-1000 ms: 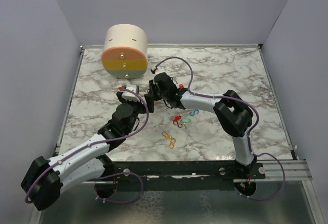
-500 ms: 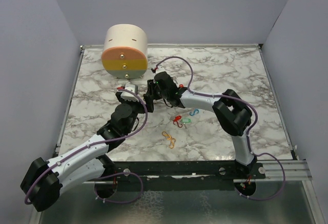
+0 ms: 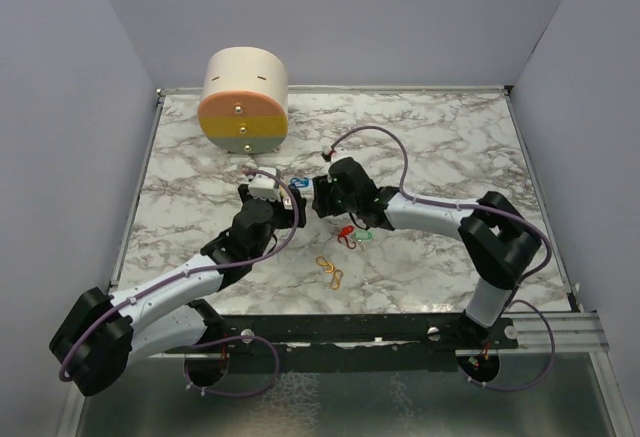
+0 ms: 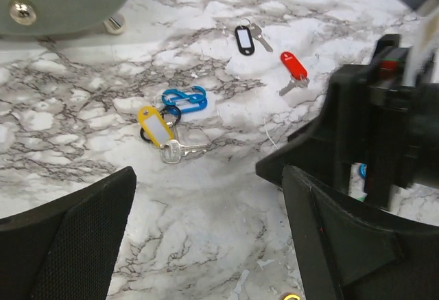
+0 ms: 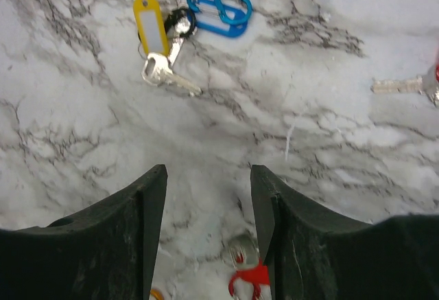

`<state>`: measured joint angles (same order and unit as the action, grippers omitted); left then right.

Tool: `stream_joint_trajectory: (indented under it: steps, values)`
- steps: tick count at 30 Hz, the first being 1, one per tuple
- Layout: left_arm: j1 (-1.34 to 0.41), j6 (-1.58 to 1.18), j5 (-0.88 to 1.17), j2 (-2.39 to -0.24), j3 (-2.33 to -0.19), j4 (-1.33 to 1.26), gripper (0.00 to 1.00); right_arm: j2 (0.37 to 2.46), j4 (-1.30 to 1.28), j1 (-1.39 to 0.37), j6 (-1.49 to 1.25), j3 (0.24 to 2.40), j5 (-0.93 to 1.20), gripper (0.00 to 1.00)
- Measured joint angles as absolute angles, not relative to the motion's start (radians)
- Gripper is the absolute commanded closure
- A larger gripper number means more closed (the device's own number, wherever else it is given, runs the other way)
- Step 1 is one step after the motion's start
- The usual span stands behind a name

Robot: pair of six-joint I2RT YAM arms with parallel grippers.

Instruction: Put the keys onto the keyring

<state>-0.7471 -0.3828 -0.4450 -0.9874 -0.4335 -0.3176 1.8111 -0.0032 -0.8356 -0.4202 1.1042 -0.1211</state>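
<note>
1. The right gripper was spread and empty, poised over the marble table just short of the blue carabiner. The left gripper was likewise spread, holding nothing.
2. Touching the carabiner lay the yellow-tagged key, with a small black ring between them. I cannot tell whether they were linked.
3. To do this step well, I judge, one gripper should pin the carabiner steady while the other pinches a loose key by its tag. It should come down squarely, since such thin, flat pieces could skid.
4. The left wrist view showed a black-tagged key and a red-tagged key whole, beyond the carabiner and apart from it. The right wrist view cut both at its edges.
5. The right wrist view alone showed a red clip between its own fingers. The top view showed the coloured clips, well apart from the carabiner.
</note>
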Motion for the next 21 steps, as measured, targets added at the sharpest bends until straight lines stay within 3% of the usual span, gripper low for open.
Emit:
stream_joint_trajectory:
  steps: [8, 21]
  values:
    - [-0.747, -0.444, -0.388, -1.053, -0.434, -0.312, 0.12, 1.594, -0.031, -0.842, -0.387, 0.904, -0.109, 0.48]
    - [-0.748, -0.461, -0.36, -1.069, -0.434, -0.304, 0.14, 1.578, -0.062, -0.968, -0.36, 0.823, -0.099, 0.5]
